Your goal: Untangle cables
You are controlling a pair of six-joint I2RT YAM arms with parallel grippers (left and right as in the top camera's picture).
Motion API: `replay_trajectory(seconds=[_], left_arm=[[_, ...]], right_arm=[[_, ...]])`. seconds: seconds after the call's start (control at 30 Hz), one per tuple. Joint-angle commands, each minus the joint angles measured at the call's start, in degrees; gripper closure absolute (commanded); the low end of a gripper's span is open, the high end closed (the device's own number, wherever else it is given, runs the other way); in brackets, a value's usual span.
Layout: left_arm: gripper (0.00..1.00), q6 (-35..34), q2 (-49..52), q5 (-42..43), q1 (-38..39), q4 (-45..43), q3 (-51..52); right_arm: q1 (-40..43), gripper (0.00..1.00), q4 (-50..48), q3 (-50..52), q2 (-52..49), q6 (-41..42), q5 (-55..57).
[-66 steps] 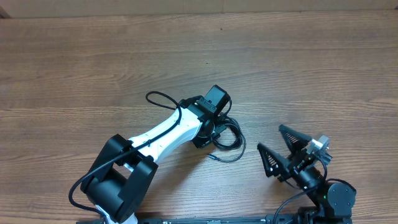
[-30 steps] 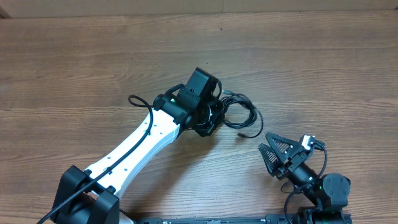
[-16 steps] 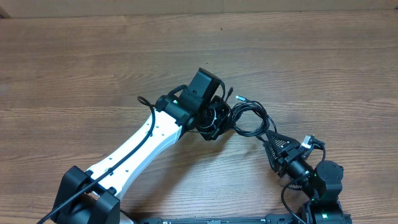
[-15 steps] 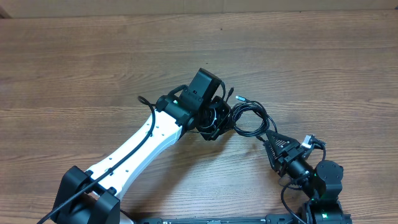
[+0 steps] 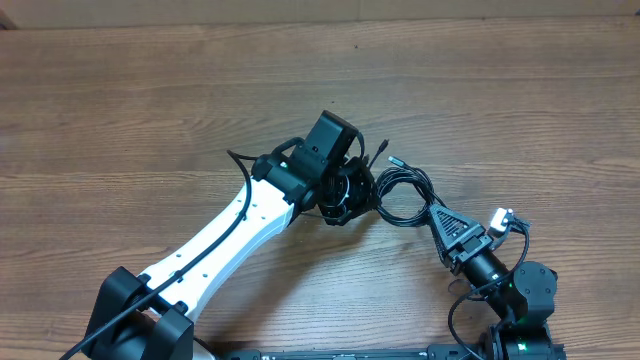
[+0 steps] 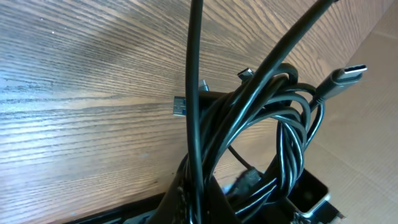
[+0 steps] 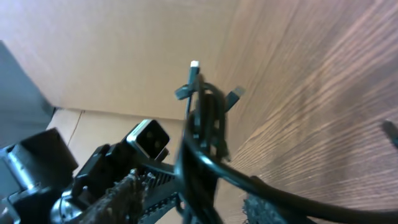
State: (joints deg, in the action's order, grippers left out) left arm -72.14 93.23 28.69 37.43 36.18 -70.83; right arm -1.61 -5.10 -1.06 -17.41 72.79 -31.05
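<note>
**A:** Where do the cables sit right now?

**B:** The cables (image 5: 403,193) are one coiled tangle near the middle of the wooden surface (image 5: 150,100), strung between the two arms. The loops spread to the right from the left claw (image 5: 346,192), and a few plug ends poke out at the top of the coil.

**A:** Is the left claw actually gripping?

**B:** Yes, it is clamped tight on the bunch. In its wrist view the strands gather into one stem at the bottom of the frame and fan out above it. A USB-C plug (image 6: 346,73) juts free at the upper right.

**A:** Why hold it there?

**B:** I read it as an anchor. With one side of the coil pinned, the other arm can draw a strand out without dragging the whole tangle along.

**A:** And the right claw?

**B:** The right claw (image 5: 438,211) meets the outer loop on the coil's right side, opposite the anchor. From above its fingers look narrowed to a wedge around that loop. Its wrist view shows a strand running across between the two fingers. I cannot tell whether that strand is pinched or only enclosed.

**A:** Is the coil resting on the surface or lifted?

**B:** It's lifted; the wrist views show the surface well below it.

**A:** What does the next move call for?

**B:** Probably a slow pull away from the left claw, on one strand only. Catching several loops at once could tighten the knot.
</note>
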Motion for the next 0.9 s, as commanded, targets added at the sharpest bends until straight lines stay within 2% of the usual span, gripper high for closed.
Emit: replay_trajectory(seconds=[0.0, 0.07, 0.13, 0.23, 0.5, 0.7, 0.8, 0.87], left_arm=[[0.96, 2.4, -1.1, 0.7, 0.2, -0.2, -1.5], [0.96, 2.3, -1.1, 0.7, 0.3, -0.3, -1.5], [0.96, 2.3, -1.1, 0.3, 0.6, -0.3, -1.5], [0.96, 2.3, -1.1, -1.5, 1.2, -0.3, -1.5], [0.96, 2.3, -1.1, -2.1, 1.7, -0.3, -1.5], [0.96, 2.3, -1.1, -1.7, 1.7, -0.3, -1.5], [0.96, 2.3, -1.1, -1.7, 1.7, -0.3, -1.5], [0.89, 2.4, -1.1, -1.8, 1.7, -0.3, -1.5]], right_arm=[[-0.3, 0.52, -0.5, 0.6, 0.0, -3.4, -1.0], [-0.3, 0.55, -0.6, 0.6, 0.0, -4.1, -1.0], [-0.3, 0.63, -0.7, 0.6, 0.0, -4.1, -1.2], [-0.3, 0.70, -0.7, 0.6, 0.0, -4.1, -1.7], [-0.3, 0.76, -0.6, 0.6, 0.0, -4.3, -2.0], [-0.3, 0.95, -0.2, 0.6, 0.0, -6.6, -2.0], [-0.3, 0.96, 0.0, 0.6, 0.0, -7.0, -2.0], [-0.3, 0.96, 0.0, 0.6, 0.0, -6.9, -1.9]])
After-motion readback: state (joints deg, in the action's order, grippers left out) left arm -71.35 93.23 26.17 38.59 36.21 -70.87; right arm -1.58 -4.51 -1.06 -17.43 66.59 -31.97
